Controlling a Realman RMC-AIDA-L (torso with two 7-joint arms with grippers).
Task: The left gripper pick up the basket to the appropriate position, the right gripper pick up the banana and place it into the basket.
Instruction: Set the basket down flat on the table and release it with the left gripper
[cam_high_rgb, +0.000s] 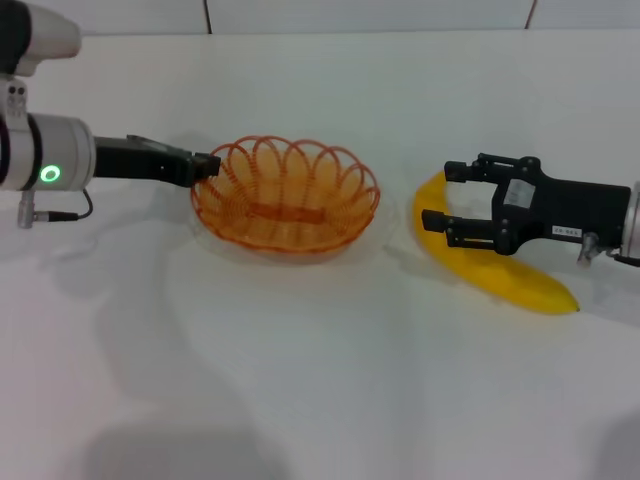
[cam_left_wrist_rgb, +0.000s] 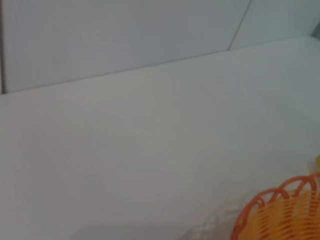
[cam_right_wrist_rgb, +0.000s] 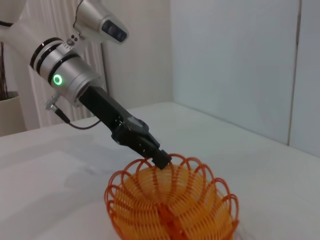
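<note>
The orange wire basket (cam_high_rgb: 285, 195) sits at the table's middle; I cannot tell whether it rests on the surface. My left gripper (cam_high_rgb: 208, 165) is at its left rim with fingers closed on a rim loop. This also shows in the right wrist view, with the left gripper (cam_right_wrist_rgb: 160, 159) on the basket (cam_right_wrist_rgb: 172, 205). The left wrist view shows only part of the basket's rim (cam_left_wrist_rgb: 280, 205). The yellow banana (cam_high_rgb: 505, 278) lies on the table to the basket's right. My right gripper (cam_high_rgb: 445, 195) is open, its two fingers above the banana's far end.
The white table (cam_high_rgb: 320, 380) ends at a white wall (cam_high_rgb: 370, 15) behind. A white wall corner (cam_right_wrist_rgb: 235, 60) and a pale curtain show in the right wrist view. Nothing else stands on the table.
</note>
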